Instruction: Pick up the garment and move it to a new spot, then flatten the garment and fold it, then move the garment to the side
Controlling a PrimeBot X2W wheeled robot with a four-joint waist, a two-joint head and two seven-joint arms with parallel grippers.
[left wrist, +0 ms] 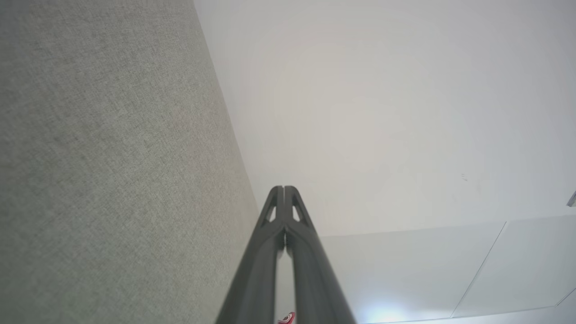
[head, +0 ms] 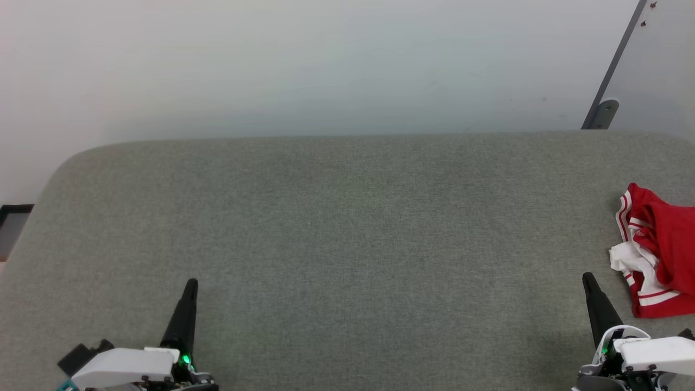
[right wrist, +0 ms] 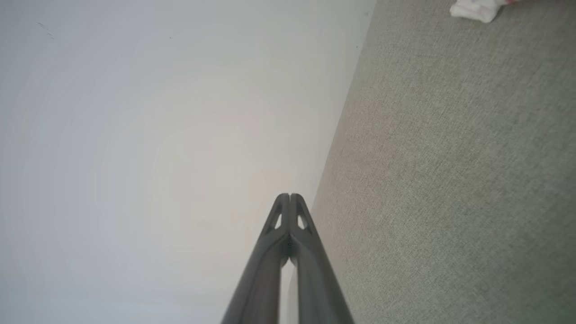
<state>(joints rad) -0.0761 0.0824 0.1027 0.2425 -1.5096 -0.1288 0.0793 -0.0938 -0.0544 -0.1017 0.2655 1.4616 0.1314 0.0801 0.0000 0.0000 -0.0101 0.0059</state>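
**Garment crumpled at bench's right edge**

Your left hand (head: 191,283) and right hand (head: 587,277) are both shut and empty. The garment (head: 659,255) lies bunched on the bench (head: 347,228), near your right hand. It looks like soft, light, floppy cloth, so pinch a striped hem. No lettering is readable.

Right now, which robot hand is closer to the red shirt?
The right. The right gripper sits close beside the red shirt, not touching; the left gripper is far off across the grey surface.
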